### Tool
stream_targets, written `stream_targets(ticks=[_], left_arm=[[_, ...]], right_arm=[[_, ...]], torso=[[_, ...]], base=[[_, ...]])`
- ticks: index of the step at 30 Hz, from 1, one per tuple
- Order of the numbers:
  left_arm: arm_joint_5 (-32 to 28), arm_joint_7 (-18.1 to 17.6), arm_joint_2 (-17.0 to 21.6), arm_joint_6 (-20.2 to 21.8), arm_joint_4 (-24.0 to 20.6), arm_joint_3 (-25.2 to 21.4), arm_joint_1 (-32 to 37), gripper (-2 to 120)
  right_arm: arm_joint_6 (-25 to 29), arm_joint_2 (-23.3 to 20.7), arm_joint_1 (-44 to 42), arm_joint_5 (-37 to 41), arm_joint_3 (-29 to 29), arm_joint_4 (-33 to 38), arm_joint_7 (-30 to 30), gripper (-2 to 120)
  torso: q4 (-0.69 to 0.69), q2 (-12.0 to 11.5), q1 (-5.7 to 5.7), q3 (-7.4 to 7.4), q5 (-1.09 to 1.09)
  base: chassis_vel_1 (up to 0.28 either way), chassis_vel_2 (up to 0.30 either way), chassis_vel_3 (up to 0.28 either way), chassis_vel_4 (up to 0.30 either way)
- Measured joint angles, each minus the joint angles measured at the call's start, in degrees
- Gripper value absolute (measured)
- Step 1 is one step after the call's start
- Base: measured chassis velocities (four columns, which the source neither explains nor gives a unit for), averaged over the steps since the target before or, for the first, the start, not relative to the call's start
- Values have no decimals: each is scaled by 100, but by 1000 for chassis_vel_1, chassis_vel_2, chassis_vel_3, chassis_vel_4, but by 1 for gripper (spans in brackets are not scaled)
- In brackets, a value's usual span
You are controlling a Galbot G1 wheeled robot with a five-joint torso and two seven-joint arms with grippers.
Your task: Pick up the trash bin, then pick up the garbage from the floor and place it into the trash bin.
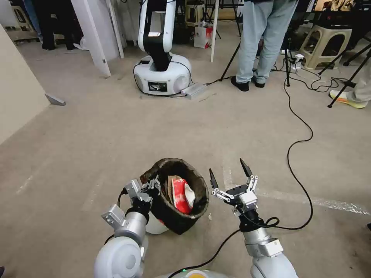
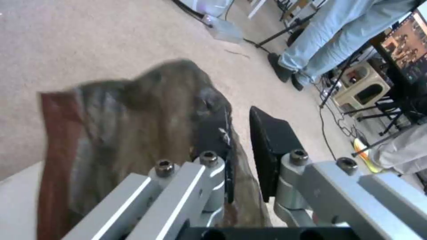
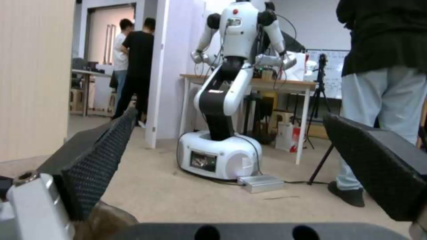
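Both arms reached forward low over the floor: the left gripper [image 1: 154, 188] was open at the trash bin [image 1: 176, 216] rim, garbage [image 1: 182, 195] inside; the right gripper [image 1: 231, 175] hovered beside it, fingers spread.

A robotics laboratory or test room is showing here. A second white-and-black wheeled robot [image 1: 161, 58] is standing on the beige carpeted floor [image 1: 96, 135], with a silver box [image 1: 193, 89] lying beside its base. Black cables [image 1: 299, 143] are trailing across the carpet toward a power strip [image 1: 296, 61], and tripod legs [image 1: 348, 77] are spreading nearby. A work table [image 3: 249, 85] is carrying equipment behind the robot, plastic stools [image 1: 326, 44] are sitting beside it, and a lit monitor [image 2: 407, 46] is glowing at one side. People in street clothes are standing around.
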Motion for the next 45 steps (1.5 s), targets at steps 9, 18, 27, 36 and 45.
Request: stream_targets(ticks=[9,18,27,36,45], left_arm=[[-106,-31,-8,5,43,-2,-47,106],[-178,-34,-15,-1,54,-10,-91,106],[-227,4,-16,-17,-34,-23,-96,106],[160,50,-25,-76,-358,9,21,106],[3977,292,-23,-1107,-466,-279,497,106]], right_arm=[[14,-1,-14,-8,-1,-27,-5,100],[19,31,-8,-20,-9,-64,-10,100],[26,31,4,-20,2,-78,-11,100],[52,65,-7,-25,14,-78,-20,100],[-401,355,40,-30,207,189,798,100]], torso=[[0,0,0,1,0],[0,0,0,1,1],[0,0,0,1,1],[0,0,0,1,1],[1,0,0,1,1]], base=[[0,0,0,0],[0,0,0,0],[0,0,0,0],[0,0,0,0],[0,0,0,0]])
